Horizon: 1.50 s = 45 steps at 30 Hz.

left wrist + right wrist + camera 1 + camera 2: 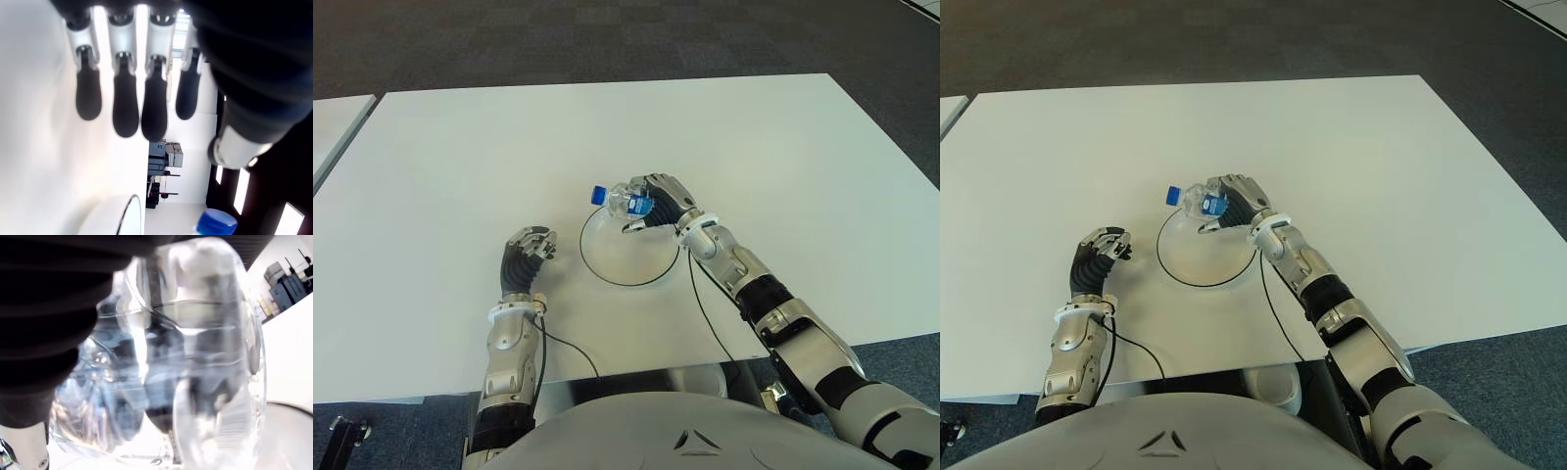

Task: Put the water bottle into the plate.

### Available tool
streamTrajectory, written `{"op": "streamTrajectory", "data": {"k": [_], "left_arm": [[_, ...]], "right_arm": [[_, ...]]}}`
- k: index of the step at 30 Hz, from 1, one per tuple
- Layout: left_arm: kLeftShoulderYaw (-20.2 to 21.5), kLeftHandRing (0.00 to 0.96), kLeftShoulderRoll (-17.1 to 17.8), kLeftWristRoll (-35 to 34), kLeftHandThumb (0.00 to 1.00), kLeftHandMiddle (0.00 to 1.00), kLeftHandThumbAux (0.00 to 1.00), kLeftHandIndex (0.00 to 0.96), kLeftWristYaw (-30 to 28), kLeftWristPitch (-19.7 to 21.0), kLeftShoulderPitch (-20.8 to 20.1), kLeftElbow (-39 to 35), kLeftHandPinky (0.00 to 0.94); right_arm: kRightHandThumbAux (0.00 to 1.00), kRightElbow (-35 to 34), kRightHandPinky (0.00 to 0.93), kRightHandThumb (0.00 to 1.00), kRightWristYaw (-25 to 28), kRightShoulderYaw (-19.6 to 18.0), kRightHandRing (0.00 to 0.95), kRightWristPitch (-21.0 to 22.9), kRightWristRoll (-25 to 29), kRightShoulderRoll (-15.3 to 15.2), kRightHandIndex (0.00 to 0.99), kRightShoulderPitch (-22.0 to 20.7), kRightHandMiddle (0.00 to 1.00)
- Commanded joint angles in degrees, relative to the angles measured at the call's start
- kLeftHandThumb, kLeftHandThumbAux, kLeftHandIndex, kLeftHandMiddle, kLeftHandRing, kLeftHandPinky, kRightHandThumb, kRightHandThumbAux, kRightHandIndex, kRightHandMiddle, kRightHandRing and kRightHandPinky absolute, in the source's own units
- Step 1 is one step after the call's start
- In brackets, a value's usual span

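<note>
Right hand: fingers are wrapping round the water bottle and clamping it, as its own wrist view confirms with the clear bottle body filling the frame against the palm. The bottle is lying near horizontal in the grasp, just above frame centre in the left eye view, its long axis running left to right with the blue cap pointing toward frame left and the base buried in the hand.

Plate: a white disc with a dark rim, sitting directly below the bottle in frame; the bottle is showing over its upper rim, and whether the two are touching cannot be told. Judged from this, the coming move is turning on a short lowering toward frame bottom before release.

Left hand: showing lower left of centre, beside the plate's left edge, fingers curling loosely and holding nothing.

Table: white, bearing the plate.
</note>
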Motion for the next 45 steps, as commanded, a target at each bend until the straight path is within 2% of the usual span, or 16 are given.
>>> {"op": "streamTrajectory", "data": {"k": [1,12,17,29,37,43,44,45], "left_arm": [[0.0,0.581,-0.2,0.0,0.705,0.602,0.713,0.432,0.1,0.4,0.4,0.5,0.57],[0.2,0.587,-0.5,0.5,0.705,0.607,0.714,0.432,0.7,0.5,0.6,0.1,0.573],[0.5,0.57,-0.8,0.4,0.705,0.592,0.714,0.432,1.2,0.5,0.6,0.0,0.547],[1.2,0.577,-0.9,-0.7,0.705,0.592,0.714,0.431,0.6,0.4,0.6,0.1,0.566],[1.2,0.565,-0.7,-0.7,0.706,0.585,0.714,0.431,0.3,-0.3,0.6,0.4,0.548],[1.3,0.57,-0.6,-0.5,0.706,0.589,0.714,0.431,0.5,-0.4,0.3,0.8,0.559],[1.3,0.572,-0.6,-0.4,0.706,0.59,0.714,0.431,0.5,-0.3,0.2,0.9,0.563],[1.3,0.575,-0.6,-0.4,0.706,0.592,0.714,0.431,0.5,-0.3,0.2,0.9,0.566]], "right_arm": [[0.724,0.6,0.852,0.704,1.8,1.0,0.837,-0.2,-0.9,0.4,0.439,0.1,0.832],[0.723,-0.2,0.857,0.702,6.8,3.1,0.841,1.7,-2.6,0.8,0.439,1.1,0.853],[0.724,-0.1,0.847,0.702,11.9,5.6,0.838,5.6,-5.9,0.4,0.439,0.5,0.847],[0.726,-4.4,0.788,0.698,22.4,9.2,0.791,16.5,-10.5,0.3,0.437,0.9,0.793],[0.725,-7.8,0.78,0.691,24.5,10.7,0.767,20.8,-12.0,0.0,0.427,2.1,0.753],[0.723,-8.6,0.695,0.688,23.7,11.3,0.702,20.2,-12.0,-0.6,0.419,2.3,0.671],[0.723,-8.6,0.663,0.687,23.7,11.4,0.674,19.7,-11.9,-0.9,0.417,2.1,0.639],[0.723,-8.6,0.58,0.684,23.7,11.5,0.572,19.3,-11.9,-1.1,0.413,2.0,0.54]]}}
